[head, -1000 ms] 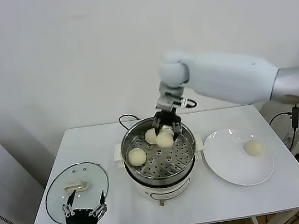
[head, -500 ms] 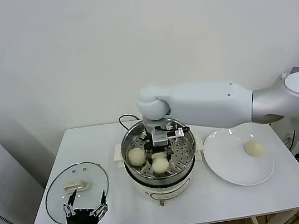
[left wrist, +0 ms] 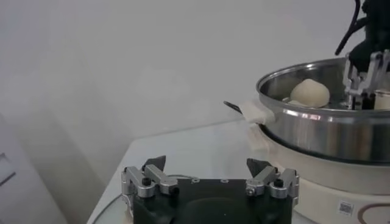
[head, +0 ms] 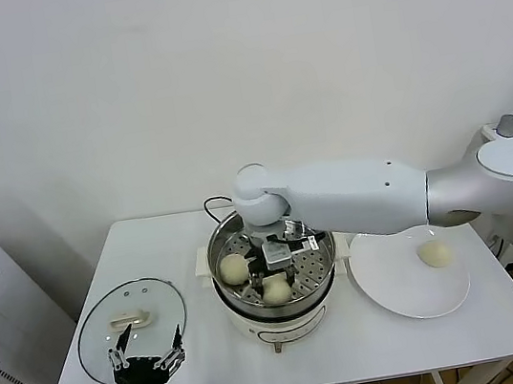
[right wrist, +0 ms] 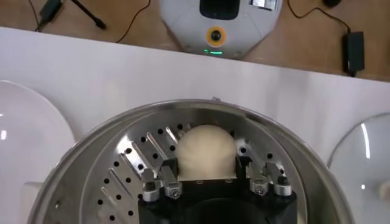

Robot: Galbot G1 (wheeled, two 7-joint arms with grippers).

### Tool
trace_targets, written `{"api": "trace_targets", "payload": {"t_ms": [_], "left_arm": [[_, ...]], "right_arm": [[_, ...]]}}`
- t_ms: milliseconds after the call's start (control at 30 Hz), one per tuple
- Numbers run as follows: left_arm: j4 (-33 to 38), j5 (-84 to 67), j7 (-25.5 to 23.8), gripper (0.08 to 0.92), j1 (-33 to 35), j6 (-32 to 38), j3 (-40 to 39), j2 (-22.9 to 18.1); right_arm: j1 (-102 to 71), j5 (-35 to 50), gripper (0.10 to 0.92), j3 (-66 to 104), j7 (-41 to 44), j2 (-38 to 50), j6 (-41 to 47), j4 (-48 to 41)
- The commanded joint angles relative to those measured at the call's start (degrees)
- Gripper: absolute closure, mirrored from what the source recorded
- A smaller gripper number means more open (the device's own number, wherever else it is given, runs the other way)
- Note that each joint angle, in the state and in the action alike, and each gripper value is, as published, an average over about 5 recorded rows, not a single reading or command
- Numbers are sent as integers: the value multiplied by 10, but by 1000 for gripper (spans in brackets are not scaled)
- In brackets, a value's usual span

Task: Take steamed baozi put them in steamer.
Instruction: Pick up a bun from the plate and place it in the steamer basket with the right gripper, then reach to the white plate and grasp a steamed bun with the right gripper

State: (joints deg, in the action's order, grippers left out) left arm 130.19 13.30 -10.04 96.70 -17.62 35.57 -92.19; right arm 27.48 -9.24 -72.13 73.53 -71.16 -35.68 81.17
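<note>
At centre frame of the head view, the right pincer (head: pixel 274 265) is lowered inside the steamer (head: pixel 228 283), directly over one steamed baozi (head: pixel 276 289). A second ago this pincer hung at the far rim of the pot carrying that bun; it has since swung forward and down, and the bun now sits on the perforated tray (right wrist: pixel 128 167). In the right wrist view the fingers (right wrist: pixel 169 169) flank the bun (right wrist: pixel 206 151) closely on both sides. The jaws appear to be parting, but whether contact is fully broken cannot be told.

Judgement: this placement is in its release stage. Retract upward only after both fingers clear the dough.

Container contents:
- Steamer: the bun under the pincer in the near part of the tray, and a second baozi (head: pixel 235 269) at the left side of the tray. A third seen earlier at the far side is now hidden behind the arm.
- White plate (head: pixel 387 290), right of the steamer on the tabletop (head: pixel 452 337): one baozi (head: pixel 434 253) awaiting transfer.
- Glass lid (head: pixel 157 299): lying flat at lower left, off the pot.

The left pincer (head: pixel 146 360) is parked at the lower left edge beside the lid, jaws spread and empty.
</note>
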Motion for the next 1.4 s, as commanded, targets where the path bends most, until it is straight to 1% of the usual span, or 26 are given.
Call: {"api": "trace_targets", "payload": {"t_ms": [33,167,267,367,567,633,700,833,967,1100,1200,1267,1400], "left_arm": [[-1,1,-1,177,0,0,0,-26],[-2,2,-2,177,0,-1,-1,-26],[-1,3,-3,177,-1,-4,-2,-28],[-1,3,-5,177,-4,-7,-1,-28],[3,-2,-14,177,-6,-12,-1,-26],[5,-7,-17,177,-6,-13,-1,-24],[7,-14,-20,177,-7,-16,0,-22],[6,-24,-26,177,-14,-25,3,-24],[4,-35,-34,177,-20,-34,1,-25],[2,-43,-38,177,-20,-38,-1,-27],[6,-44,-40,177,-17,-40,-2,-28],[8,-44,-40,177,-15,-41,-2,-28],[7,-43,-40,177,-7,-42,0,-28]], "right_arm": [[-2,-8,349,8,-23,2,22,9],[15,8,241,23,-20,23,42,23],[37,32,208,40,-12,63,66,38],[60,69,203,71,10,120,121,48],[98,181,203,106,53,241,311,14],[102,189,203,111,63,285,374,3],[99,180,203,119,72,332,424,-6],[76,147,203,129,71,402,487,-20],[47,103,203,139,60,439,489,-45],[-31,57,203,202,47,447,479,-76],[-118,28,203,270,40,436,464,-107],[-168,4,203,315,40,421,439,-133],[-236,-64,203,393,36,377,394,-193]]}}
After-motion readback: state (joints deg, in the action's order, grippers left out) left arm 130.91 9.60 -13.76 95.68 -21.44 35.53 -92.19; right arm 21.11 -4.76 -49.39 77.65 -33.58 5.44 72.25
